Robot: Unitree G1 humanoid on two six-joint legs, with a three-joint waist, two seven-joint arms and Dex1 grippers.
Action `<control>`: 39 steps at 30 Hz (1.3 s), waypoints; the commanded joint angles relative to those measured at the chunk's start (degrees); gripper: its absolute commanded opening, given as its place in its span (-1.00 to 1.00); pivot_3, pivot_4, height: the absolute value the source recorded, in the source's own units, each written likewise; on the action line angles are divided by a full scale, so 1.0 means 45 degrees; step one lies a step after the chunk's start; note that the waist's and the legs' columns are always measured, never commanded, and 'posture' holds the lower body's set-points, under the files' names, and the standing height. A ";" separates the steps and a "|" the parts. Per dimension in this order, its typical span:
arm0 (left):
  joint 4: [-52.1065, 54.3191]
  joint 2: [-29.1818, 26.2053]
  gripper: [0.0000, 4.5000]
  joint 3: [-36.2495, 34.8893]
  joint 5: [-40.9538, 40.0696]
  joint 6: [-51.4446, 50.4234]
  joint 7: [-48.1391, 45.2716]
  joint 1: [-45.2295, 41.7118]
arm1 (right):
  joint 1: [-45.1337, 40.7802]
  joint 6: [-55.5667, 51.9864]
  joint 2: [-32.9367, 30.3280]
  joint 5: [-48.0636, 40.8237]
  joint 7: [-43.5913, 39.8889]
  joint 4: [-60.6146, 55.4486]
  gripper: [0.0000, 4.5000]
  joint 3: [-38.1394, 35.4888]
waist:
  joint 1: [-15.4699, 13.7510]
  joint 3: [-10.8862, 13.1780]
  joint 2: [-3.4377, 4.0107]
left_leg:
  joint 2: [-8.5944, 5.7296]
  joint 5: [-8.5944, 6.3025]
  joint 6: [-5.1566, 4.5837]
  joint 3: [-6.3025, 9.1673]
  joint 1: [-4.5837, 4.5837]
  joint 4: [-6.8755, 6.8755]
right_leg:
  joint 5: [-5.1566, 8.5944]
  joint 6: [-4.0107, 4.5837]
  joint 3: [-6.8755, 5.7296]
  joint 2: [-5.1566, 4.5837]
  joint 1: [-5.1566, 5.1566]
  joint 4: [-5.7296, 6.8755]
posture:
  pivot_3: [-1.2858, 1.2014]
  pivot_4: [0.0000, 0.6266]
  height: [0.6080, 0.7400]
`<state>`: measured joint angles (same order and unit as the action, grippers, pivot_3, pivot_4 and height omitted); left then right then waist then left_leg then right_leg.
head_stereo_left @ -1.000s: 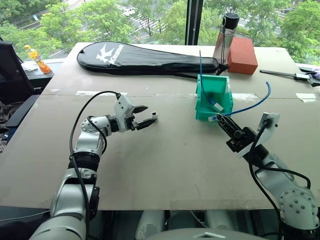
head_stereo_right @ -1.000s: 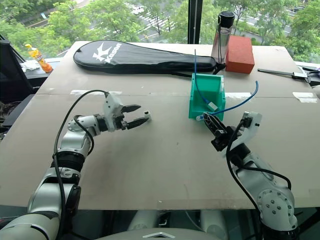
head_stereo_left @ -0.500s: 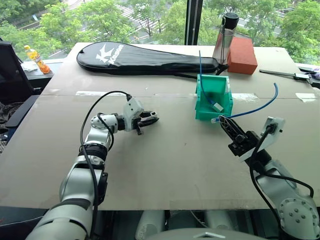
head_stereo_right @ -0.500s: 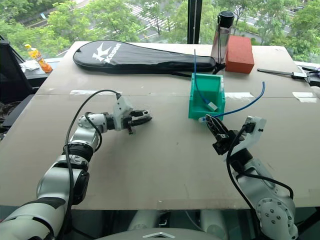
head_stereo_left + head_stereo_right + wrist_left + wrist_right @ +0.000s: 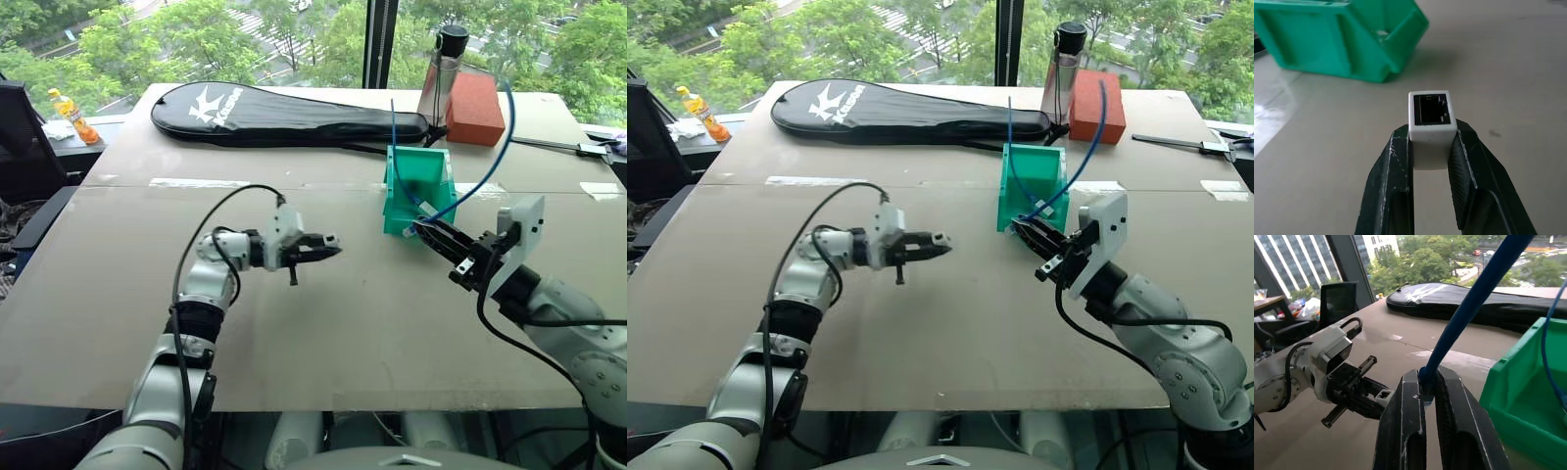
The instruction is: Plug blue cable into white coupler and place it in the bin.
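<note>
Cable (image 5: 1475, 296) sat pinched in the right gripper's (image 5: 1426, 392) closed jaws beside the bin (image 5: 419, 192); left gripper's (image 5: 1431, 147) jaws clamped the coupler (image 5: 1431, 117).

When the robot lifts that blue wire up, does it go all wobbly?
Probably a bit springy, not limp: the blue cable arcs upward from the right gripper without drooping. It looks thin and light, so its free end may sway when moved.
</note>
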<state>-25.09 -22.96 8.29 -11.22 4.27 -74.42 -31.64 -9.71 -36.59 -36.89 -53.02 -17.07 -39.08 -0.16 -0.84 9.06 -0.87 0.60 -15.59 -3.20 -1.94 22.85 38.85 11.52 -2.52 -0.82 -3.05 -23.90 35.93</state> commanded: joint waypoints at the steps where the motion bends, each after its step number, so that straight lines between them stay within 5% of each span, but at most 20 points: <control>1: 0.0906 0.0336 -0.84 0.0624 0.0565 0.0032 0.0721 -0.0021 | -0.1016 -0.0184 -0.0875 0.0822 -0.2096 0.0460 -1.00 0.0609 | 0.0010 0.0002 -0.0004 | 0.0000 0.0000 0.0000 0.0006 0.0001 0.0002 | 0.0000 0.0000 -0.0005 0.0005 0.0000 0.0000 | 0.03 -0.52 1.00; 7: 0.0632 0.0960 -0.84 0.1449 0.1309 -0.0096 0.1429 -0.0457 | -0.3021 0.0310 -0.1664 0.2672 -0.5216 0.2706 -1.00 0.1865 | 0.0020 0.0002 -0.0005 | -0.0004 -0.0002 -0.0003 -0.0001 0.0005 0.0020 | -0.0001 -0.0002 0.0001 0.0007 0.0001 0.0000 | 0.03 -0.52 1.00; 20: -0.1171 0.0778 -0.84 0.1904 0.1885 0.0646 0.1008 -0.1193 | -0.5607 0.2831 -0.0345 0.6667 -0.9065 0.7504 -1.00 0.4266 | 0.0031 0.0004 -0.0004 | -0.0003 -0.0004 -0.0007 -0.0009 0.0010 0.0032 | -0.0002 -0.0004 0.0002 0.0012 -0.0004 0.0001 | 0.03 -0.52 1.00; 39: -0.1479 0.0847 -0.84 0.1950 0.1927 0.0812 0.0697 -0.1367 | -0.6150 0.3499 0.1339 0.8355 -1.0680 0.9033 -1.00 0.4433 | 0.0033 0.0002 -0.0001 | -0.0002 -0.0004 -0.0006 -0.0008 0.0009 0.0037 | -0.0003 -0.0003 0.0001 0.0010 -0.0004 0.0009 | 0.03 -0.52 1.00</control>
<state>-31.32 -19.21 16.55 -3.09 7.39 -70.98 -36.98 -36.56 -21.77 -31.17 -15.96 -64.22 1.83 20.00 -0.69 9.07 -0.88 0.59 -15.61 -3.23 -1.98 22.89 39.02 11.50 -2.53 -0.81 -3.01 -23.91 35.98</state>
